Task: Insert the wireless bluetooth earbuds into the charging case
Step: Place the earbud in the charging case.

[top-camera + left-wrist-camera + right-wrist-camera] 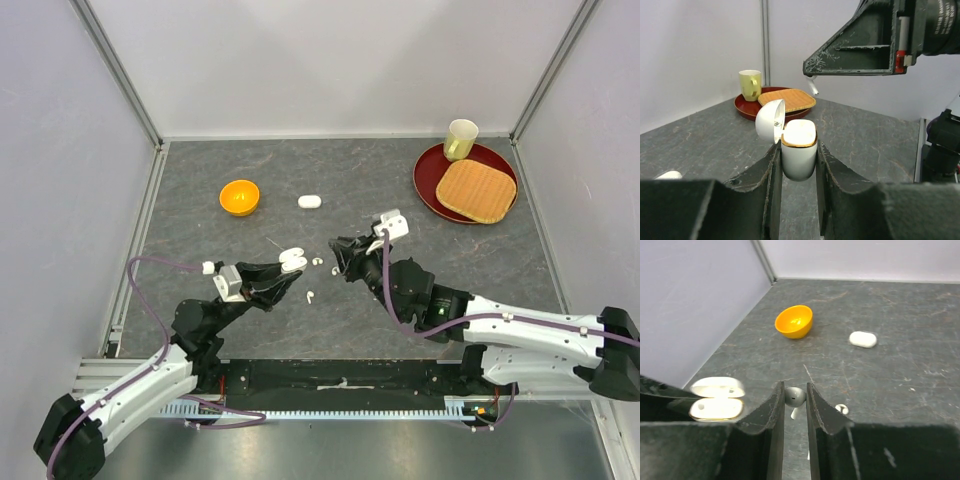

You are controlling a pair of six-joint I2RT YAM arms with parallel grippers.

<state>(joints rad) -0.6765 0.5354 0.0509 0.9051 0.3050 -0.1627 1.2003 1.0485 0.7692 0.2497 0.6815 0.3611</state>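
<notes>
My left jaws are clamping shut on the open case, its lid standing up. My right jaws are pinching one earbud just right of that case. A second earbud is lying on the bench between my jaws, a third earbud nearer. Farther off, a closed case is sitting right of an orange bowl.
</notes>
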